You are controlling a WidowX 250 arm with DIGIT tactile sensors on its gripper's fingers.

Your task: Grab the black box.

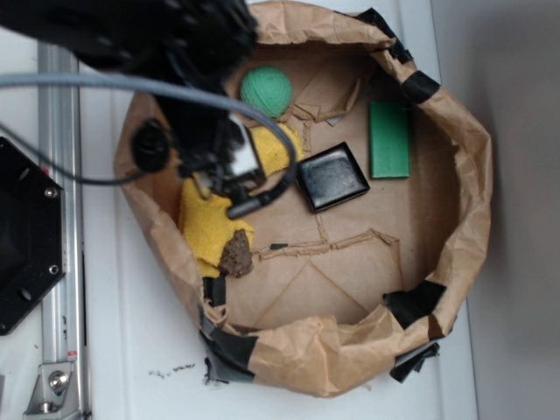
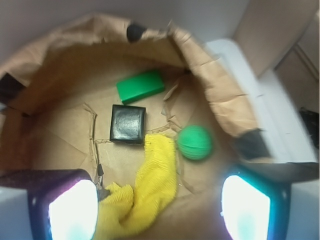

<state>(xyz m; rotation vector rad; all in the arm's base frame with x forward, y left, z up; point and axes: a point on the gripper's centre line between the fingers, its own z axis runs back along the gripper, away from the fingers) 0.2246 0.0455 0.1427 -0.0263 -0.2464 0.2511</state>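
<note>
The black box point(image 1: 332, 176) is a small glossy square with a raised rim, lying flat on the cardboard floor of a brown paper-walled bin. It also shows in the wrist view point(image 2: 128, 123), ahead of the jaws. My gripper point(image 1: 229, 179) hovers over a yellow cloth point(image 1: 210, 219) to the left of the box, apart from it. In the wrist view the gripper point(image 2: 159, 207) is open and empty, with the cloth point(image 2: 150, 185) between its fingers point(image 2: 72, 210).
A green ball point(image 1: 266, 91) lies at the back, a green rectangular block point(image 1: 389, 140) right of the box, and a brown lump point(image 1: 236, 255) on the cloth's front edge. The paper wall point(image 1: 464, 175) rings the bin. A black hexagonal plate point(image 1: 26, 236) sits at the left.
</note>
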